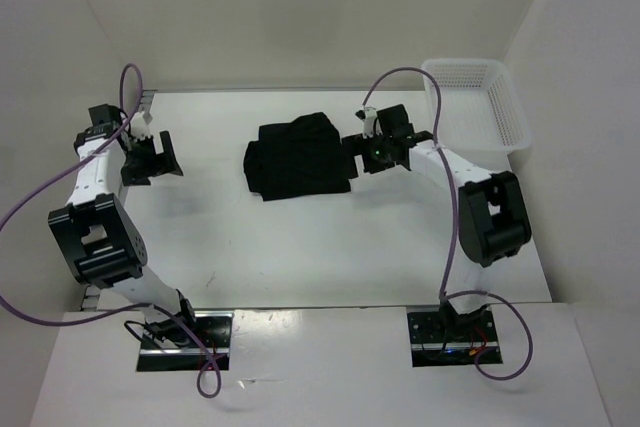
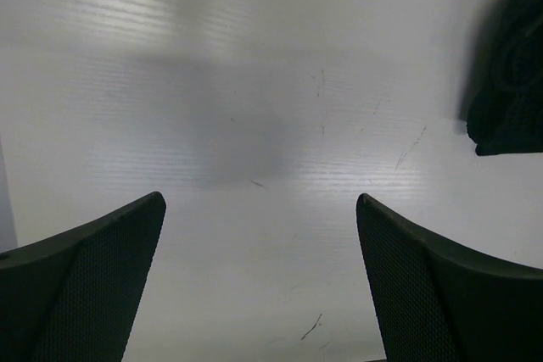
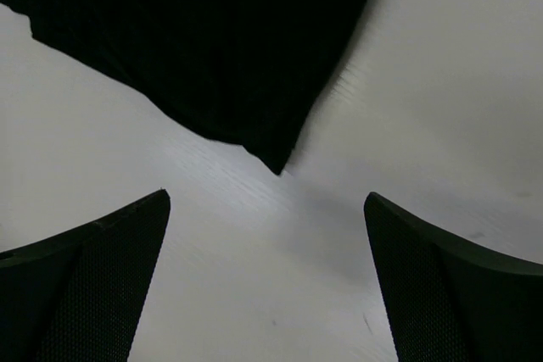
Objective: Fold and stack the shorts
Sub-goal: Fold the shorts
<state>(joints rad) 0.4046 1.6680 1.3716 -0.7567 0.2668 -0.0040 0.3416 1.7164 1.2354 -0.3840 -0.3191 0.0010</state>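
The black soft fabric shorts point(image 1: 298, 157) are seen folded into a compact bundle, laid at the middle of the white table point(image 1: 300, 247). The left gripper point(image 2: 259, 197) is held over bare table with its fingers spread wide, well apart from the shorts. The right gripper point(image 3: 267, 196) is likewise spread, with nothing grasped, just beside the bundle's right edge. A white plastic mesh basket point(image 1: 478, 107) is set at the far right corner.

Top camera looked down from above the near edge, whole table point(image 1: 300, 247) in frame. Both wrist cameras sat close over it, facing down; all three views shared the shorts point(image 1: 298, 155).
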